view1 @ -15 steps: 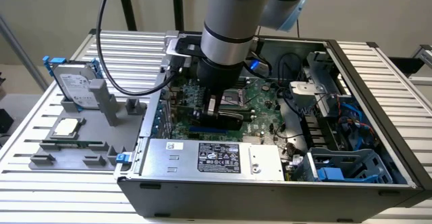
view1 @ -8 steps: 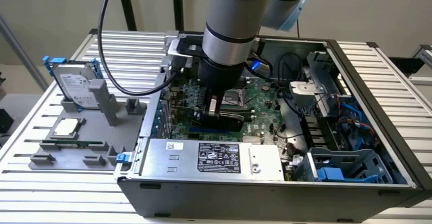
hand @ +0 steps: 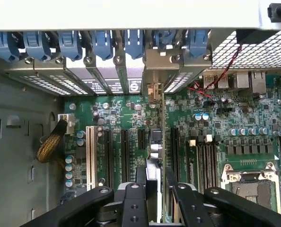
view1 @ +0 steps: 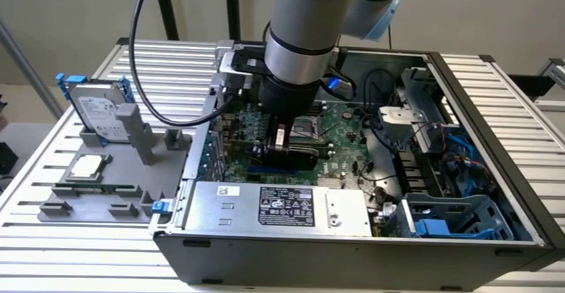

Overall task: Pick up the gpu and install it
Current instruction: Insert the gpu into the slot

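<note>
The open computer case [view1: 494, 194] lies on its side on a slatted table [view1: 53, 266], and the arm reaches straight down into it. Inside, the green motherboard [hand: 117, 118] covers the floor, with the empty processor socket [hand: 251, 187] toward the exterior view's right of the gripper and a row of blue slot clips [hand: 102, 42] along the rear wall.

The gripper [hand: 154, 189] hangs low over the expansion slots [hand: 124, 153]. Its 2 fingers [hand: 133, 203] are pinched on the gpu [hand: 152, 163], which stands on edge between them, so only its thin top edge and the metal end bracket [hand: 154, 90] show in the wrist view. In the exterior view the card is the dark strip [view1: 287, 149] under the wrist.

The card's long axis runs straight away from the fingers toward the rear wall, parallel to the black slots on either side, with the bracket end reaching the gap between the slot covers. Whether its lower edge is already seated in a slot cannot be told.

On the grey holder [view1: 97, 194] outside the case, a hard drive [view1: 97, 111] and a small square chip [view1: 86, 166] sit well apart from the work.
</note>
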You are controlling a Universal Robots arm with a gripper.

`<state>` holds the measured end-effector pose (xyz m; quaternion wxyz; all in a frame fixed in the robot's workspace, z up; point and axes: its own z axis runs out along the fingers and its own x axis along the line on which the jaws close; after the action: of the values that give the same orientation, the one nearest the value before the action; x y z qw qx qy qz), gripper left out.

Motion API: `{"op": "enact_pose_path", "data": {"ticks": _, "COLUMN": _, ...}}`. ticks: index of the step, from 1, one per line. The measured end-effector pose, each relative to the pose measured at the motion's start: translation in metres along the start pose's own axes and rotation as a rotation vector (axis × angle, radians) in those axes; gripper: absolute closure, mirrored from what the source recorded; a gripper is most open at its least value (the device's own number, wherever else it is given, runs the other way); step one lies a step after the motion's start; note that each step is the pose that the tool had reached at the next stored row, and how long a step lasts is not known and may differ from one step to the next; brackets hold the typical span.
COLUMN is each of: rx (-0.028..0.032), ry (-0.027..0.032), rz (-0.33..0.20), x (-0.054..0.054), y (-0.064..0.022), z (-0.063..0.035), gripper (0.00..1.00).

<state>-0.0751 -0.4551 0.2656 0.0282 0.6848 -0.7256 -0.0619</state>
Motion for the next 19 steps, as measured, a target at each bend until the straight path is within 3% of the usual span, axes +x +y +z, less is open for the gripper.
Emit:
{"op": "enact_pose_path", "data": {"ticks": 3, "rx": -0.0017, "ry": 0.0001, "rz": -0.001, "x": -0.0013, "y": 0.0000, "z": 0.0008, "gripper": 1.00}}
{"op": "enact_pose_path", "data": {"ticks": 9, "rx": -0.0112, "ry": 0.0008, "rz": 0.000, "x": -0.0017, "y": -0.0003, "z": 0.0040, "gripper": 1.00}}
{"op": "enact_pose_path", "data": {"ticks": 19, "rx": -0.0124, "ry": 0.0020, "rz": -0.010, "x": -0.0044, "y": -0.0006, "z": 0.0079, "gripper": 1.00}}
